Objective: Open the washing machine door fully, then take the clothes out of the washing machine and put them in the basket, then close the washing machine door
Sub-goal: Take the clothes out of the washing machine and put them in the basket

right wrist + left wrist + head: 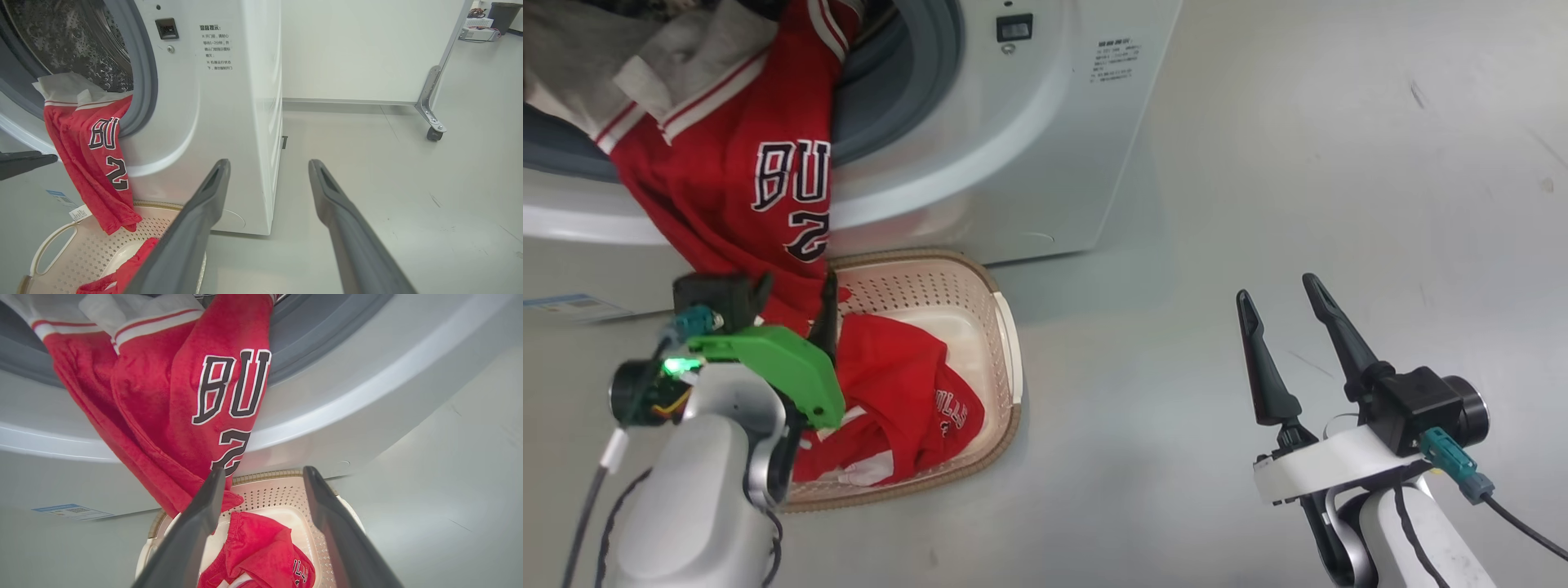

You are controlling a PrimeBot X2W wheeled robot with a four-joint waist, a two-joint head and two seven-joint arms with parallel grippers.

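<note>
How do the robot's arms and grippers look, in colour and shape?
Both forearms are pale grey, each gripper with two long, dark, tapering fingers. The left gripper has a green cover and a green lamp. The right gripper sits on a white bracket beside a black camera. Both wrists carry teal connectors and black cables.

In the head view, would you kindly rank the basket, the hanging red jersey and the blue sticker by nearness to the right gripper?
1. Basket, on the floor left of the right gripper.
2. Hanging red jersey, draped out of the washing machine.
3. Blue sticker, far left.
</note>
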